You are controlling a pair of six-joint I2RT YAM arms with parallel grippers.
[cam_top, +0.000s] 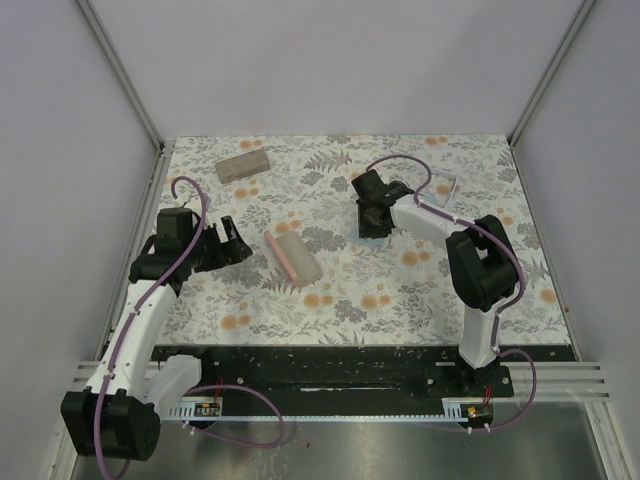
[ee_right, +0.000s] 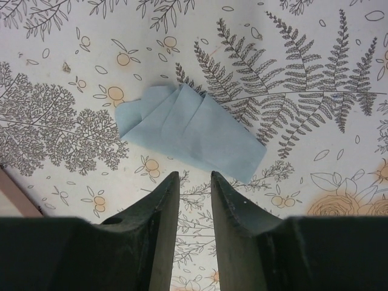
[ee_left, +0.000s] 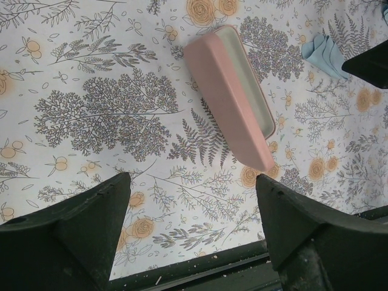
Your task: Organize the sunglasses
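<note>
Fingers of the left claw (ee_left: pixel 192 179) are spread wide, and nothing is held. Its arm is stretched over the flowery tablecloth (cam_top: pixel 380 300). Just ahead of this claw an oblong pink case (ee_left: pixel 227 91) is laid, with its pale inside shown. The right claw (ee_right: pixel 194 176) is tipped down from a bent arm. Its fingers are held close, with a thin gap and nothing between them. Just ahead of it a small light blue folded cloth (ee_right: pixel 188 130) is laid flat. Thin white-framed sunglasses (cam_top: pixel 443 186) are seen to this claw's right, past its arm. An oblong tan case (cam_top: pixel 243 165) is set far beyond the left claw.
</note>
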